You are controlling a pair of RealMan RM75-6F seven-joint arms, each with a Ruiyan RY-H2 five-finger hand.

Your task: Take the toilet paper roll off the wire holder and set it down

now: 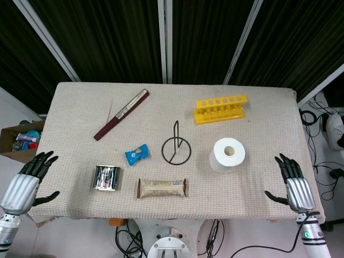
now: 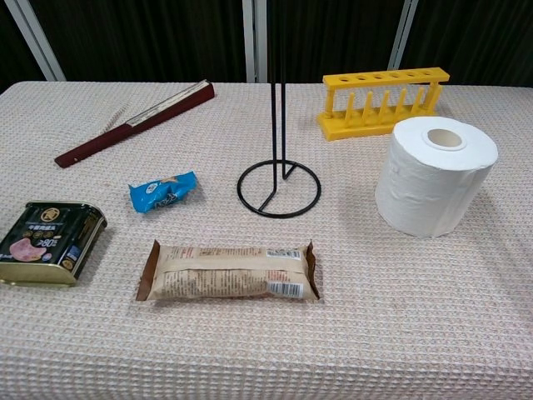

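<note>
The white toilet paper roll (image 1: 227, 155) (image 2: 434, 175) stands upright on the cloth, to the right of the bare black wire holder (image 1: 176, 148) (image 2: 278, 171). Nothing touches the roll. My right hand (image 1: 293, 183) hangs over the table's front right corner with its fingers spread and nothing in it. At the front left corner my left hand (image 1: 26, 180) is likewise empty with fingers apart. Neither hand shows in the chest view.
A yellow test tube rack (image 1: 220, 108) stands behind the roll. A folded dark red fan (image 1: 122, 114), a blue candy wrapper (image 1: 136, 153), a tin can (image 1: 107, 177) and a brown snack bar (image 1: 162, 188) lie left and front. A cardboard box (image 1: 21, 138) sits off the table's left.
</note>
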